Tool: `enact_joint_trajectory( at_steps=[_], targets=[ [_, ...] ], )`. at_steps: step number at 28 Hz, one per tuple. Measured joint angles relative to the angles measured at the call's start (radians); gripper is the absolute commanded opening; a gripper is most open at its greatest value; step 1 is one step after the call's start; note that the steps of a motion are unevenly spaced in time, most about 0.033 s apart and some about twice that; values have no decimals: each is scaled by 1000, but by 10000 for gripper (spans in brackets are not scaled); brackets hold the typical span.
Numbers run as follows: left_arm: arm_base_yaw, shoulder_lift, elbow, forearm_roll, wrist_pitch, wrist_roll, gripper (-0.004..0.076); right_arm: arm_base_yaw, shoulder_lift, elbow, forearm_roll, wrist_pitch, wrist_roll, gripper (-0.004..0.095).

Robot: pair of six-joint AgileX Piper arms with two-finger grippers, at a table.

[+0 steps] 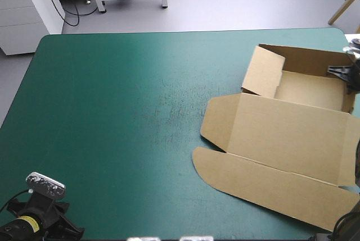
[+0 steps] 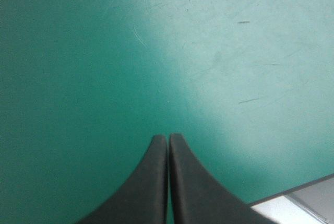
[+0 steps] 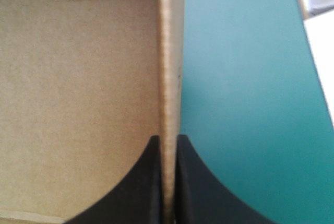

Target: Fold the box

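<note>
- High view: brown box (image 1: 306, 89) at right of frame, tray walls raised at upper right, lid (image 1: 281, 140) flat toward lower right.
- Right gripper (image 3: 168, 139) pinched nearly closed on tray's side wall (image 3: 169, 51).
- Left gripper (image 2: 168, 136) closed, empty, over bare teal-green cover (image 2: 78, 51).
- Risk: thin pinch slipping off, or wall creasing if tugged sideways.

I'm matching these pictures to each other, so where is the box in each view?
High view: the box lies at the right of the cover, far walls partly raised, lid flat nearer.
Left wrist view: not in it.
Right wrist view: one upright wall is pinched in the right hand, the box's floor beside it.
Shared landmark: the teal-green cover, in all three.
</note>
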Motion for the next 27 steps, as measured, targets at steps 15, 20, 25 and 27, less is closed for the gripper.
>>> enact_joint_trajectory(
  at_steps=[15,20,25,27],
  targets=[
    [0,0,0,0,2,0,-10,-234,-44,162,-44,-12,-16,395],
    [0,0,0,0,2,0,-10,-234,-80,162,-86,-10,-16,391],
    [0,0,0,0,2,0,-10,-234,-149,162,-114,-8,-16,391],
    [0,0,0,0,2,0,-10,-234,-180,162,-108,-5,-16,391]
  ],
)
